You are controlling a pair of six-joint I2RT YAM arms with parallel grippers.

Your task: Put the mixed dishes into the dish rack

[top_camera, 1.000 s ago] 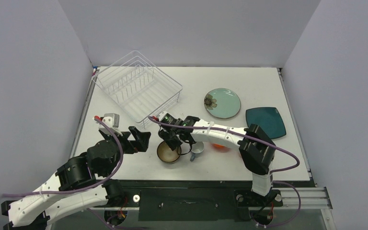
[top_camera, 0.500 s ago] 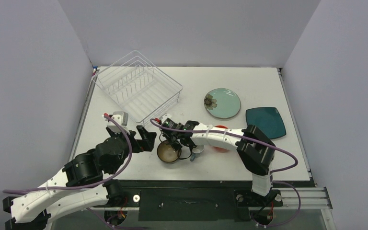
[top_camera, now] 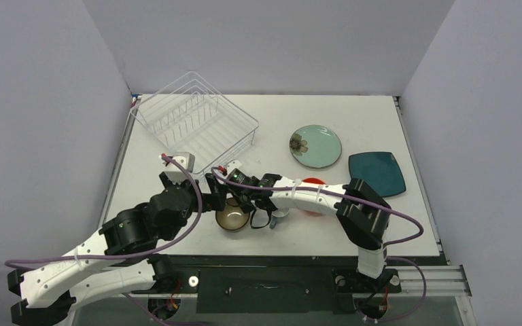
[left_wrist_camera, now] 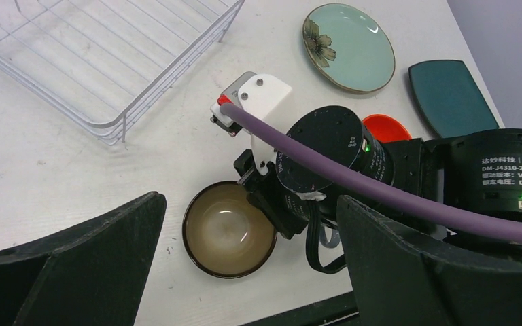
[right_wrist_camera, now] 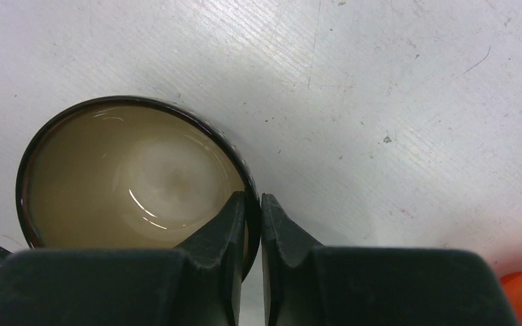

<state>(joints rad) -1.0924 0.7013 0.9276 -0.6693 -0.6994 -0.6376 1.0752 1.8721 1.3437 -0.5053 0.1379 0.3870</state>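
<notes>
The brown bowl with beige inside [top_camera: 231, 219] sits near the table's front edge. It also shows in the left wrist view [left_wrist_camera: 228, 231] and the right wrist view [right_wrist_camera: 136, 176]. My right gripper [top_camera: 240, 204] [right_wrist_camera: 253, 200] is shut on its right rim, one finger inside and one outside. My left gripper [top_camera: 211, 197] [left_wrist_camera: 248, 200] is open and empty, hovering above the bowl and the right wrist. The white wire dish rack [top_camera: 194, 122] [left_wrist_camera: 95, 54] stands empty at the back left. The grey-blue mug [top_camera: 280, 216] is just right of the bowl. The pink mug is out of view.
The orange-red bowl [top_camera: 312, 208] [left_wrist_camera: 387, 127] lies partly under my right arm. The pale-teal flower plate [top_camera: 316, 146] [left_wrist_camera: 350, 37] and the dark-teal square plate [top_camera: 378, 173] [left_wrist_camera: 452, 95] lie at the right. The table's front edge is close to the brown bowl.
My left arm has moved slightly right toward the brown bowl. My right gripper has closed on the bowl's rim.
</notes>
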